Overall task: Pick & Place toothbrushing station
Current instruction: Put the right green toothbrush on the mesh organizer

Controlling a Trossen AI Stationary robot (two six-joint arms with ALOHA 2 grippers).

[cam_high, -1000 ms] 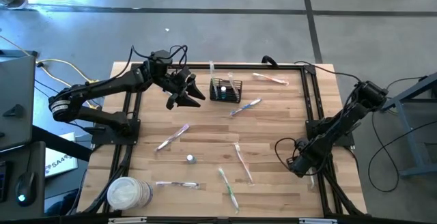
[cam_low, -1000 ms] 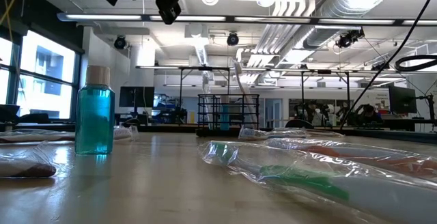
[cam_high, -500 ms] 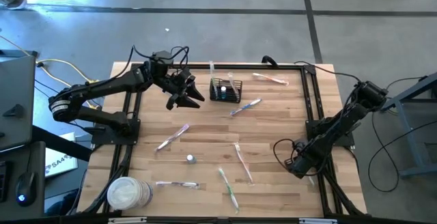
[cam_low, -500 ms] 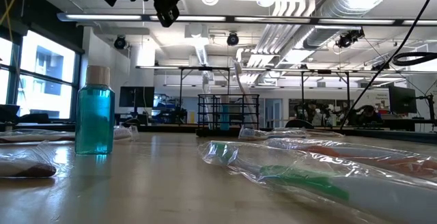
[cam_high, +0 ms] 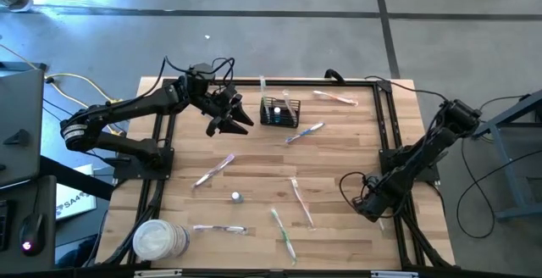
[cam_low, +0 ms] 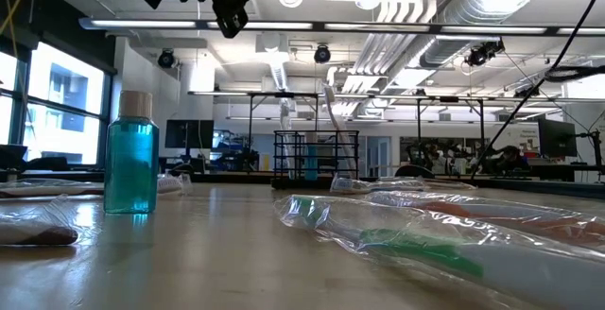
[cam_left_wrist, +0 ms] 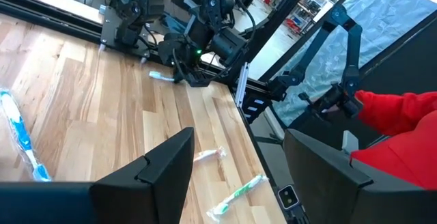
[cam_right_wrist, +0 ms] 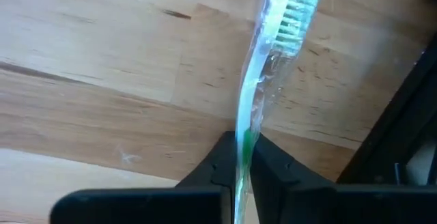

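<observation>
One white tub point(cam_high: 157, 241) on the counter point(cam_high: 254, 151) at the near-left corner, one small bottle point(cam_high: 236, 197), one black mesh basket point(cam_high: 279, 111) near the far edge; we count about seven wrapped toothbrushes scattered flat. Left gripper point(cam_high: 233, 122) hovers just left of the basket, fingers point(cam_left_wrist: 164, 173) spread wide, holding nothing, arm stretched in from the left. Right gripper point(cam_right_wrist: 243, 157) is low at the counter's right edge, arm folded down, fingers pinched shut on a green-and-white wrapped toothbrush point(cam_right_wrist: 263, 60).
</observation>
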